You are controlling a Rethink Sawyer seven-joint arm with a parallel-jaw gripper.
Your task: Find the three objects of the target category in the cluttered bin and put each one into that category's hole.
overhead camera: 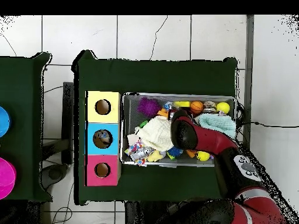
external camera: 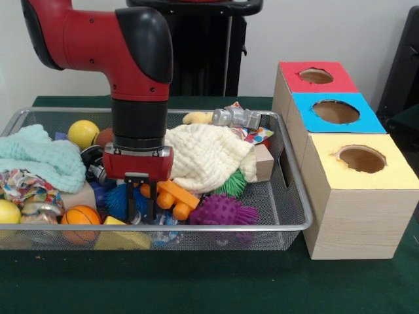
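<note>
So the gripper (external camera: 141, 210) is down in the bin (external camera: 296, 227), fingers slightly spread around something by the orange toy (external camera: 171, 196); can't tell what. Looks like the search-and-grab step; next is closing and lifting. The hole (external camera: 316, 76) sits far right, rough-cut through red.

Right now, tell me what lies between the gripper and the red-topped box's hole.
In the front view, from the gripper toward the hole: an orange toy, a cream cloth, a grey toy, then the bin rim.
</note>
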